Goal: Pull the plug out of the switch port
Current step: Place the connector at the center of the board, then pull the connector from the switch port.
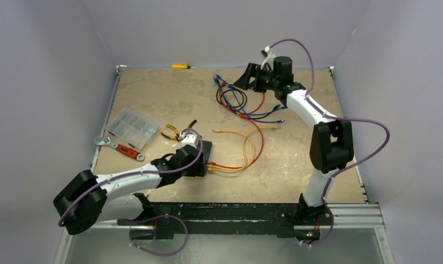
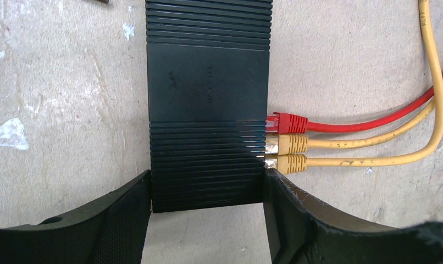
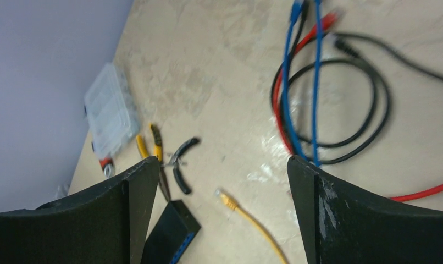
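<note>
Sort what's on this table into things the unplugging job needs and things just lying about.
Job: switch; red plug and yellow plugs in its ports; left end effector gripping the switch.

Lying about: clear compartment box, adjustable wrench, pliers, yellow-handled screwdriver, loose cable tangle.

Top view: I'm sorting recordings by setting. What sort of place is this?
Probably a robot lab test cell set up as an electronics workbench: a worn table boxed in by plain walls, a network switch with patch cables plugged in, and hand tools like pliers and a wrench.
</note>
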Motion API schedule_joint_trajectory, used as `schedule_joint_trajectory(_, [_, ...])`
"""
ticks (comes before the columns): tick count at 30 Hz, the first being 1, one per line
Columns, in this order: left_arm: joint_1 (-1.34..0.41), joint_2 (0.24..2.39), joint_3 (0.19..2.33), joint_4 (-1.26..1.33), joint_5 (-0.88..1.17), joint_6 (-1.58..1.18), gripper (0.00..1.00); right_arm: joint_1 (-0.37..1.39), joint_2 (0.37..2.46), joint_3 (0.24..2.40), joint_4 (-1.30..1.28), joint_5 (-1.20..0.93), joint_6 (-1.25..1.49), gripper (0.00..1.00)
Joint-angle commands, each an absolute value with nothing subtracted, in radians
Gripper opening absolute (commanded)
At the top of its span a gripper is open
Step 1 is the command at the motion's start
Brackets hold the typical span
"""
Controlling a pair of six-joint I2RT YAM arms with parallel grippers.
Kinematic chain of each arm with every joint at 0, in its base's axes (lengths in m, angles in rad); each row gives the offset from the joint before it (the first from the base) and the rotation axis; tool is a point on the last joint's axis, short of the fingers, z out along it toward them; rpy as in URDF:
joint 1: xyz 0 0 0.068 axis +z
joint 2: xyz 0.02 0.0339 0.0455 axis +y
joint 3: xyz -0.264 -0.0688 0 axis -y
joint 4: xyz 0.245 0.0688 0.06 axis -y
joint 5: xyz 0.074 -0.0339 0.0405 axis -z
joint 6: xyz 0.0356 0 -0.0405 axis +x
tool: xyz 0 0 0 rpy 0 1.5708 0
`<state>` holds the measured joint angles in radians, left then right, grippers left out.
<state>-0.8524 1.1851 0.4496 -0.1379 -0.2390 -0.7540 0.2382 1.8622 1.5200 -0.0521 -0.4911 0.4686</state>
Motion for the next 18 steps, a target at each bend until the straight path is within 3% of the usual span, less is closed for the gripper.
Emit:
schedule_joint_trajectory(1, [-0.859, 1.171, 0.412, -0.252, -0.213, -0.784, 0.06, 0.333, 1.787, 1.389, 0.034, -0.513, 0.431, 0.88])
schedule_joint_trajectory(7, [-0.860, 1.162, 0.407, -0.248, -0.212, -0.787, 0.00, 0.421, 1.747, 1.161, 0.115, -0.589, 0.460, 0.87])
schedule_joint_trajectory(18, [-0.859, 1.169, 0.403, -0.233, -0.198, -0.790, 0.00, 0.532, 1.723, 0.808, 0.375, -0.711, 0.602, 0.75])
